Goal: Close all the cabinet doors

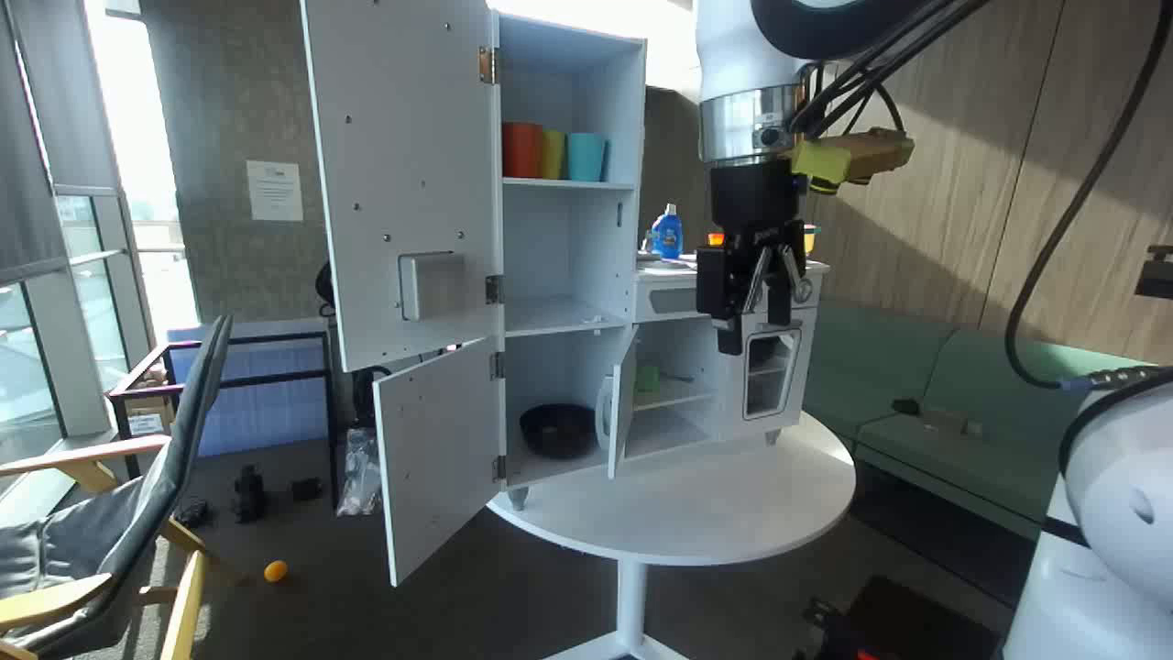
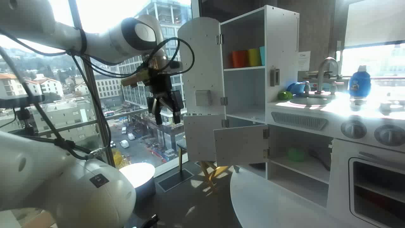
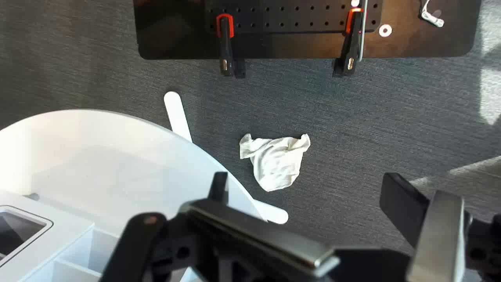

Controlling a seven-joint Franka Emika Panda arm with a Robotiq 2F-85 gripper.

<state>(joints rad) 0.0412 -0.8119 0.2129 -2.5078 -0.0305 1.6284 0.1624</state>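
Your spread-apart claw (image 2: 167, 121) is hanging left of middle in an exterior view, and you are in free air, clear of all the doors, pushing none.

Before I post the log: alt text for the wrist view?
Open, empty fingers in the foreground, above a dark floor. At left, a round white table, with part of a white cabinet at lower left. A crumpled white cloth lies on the floor near the table; across the top runs a dark platform with two red-and-black clamps.
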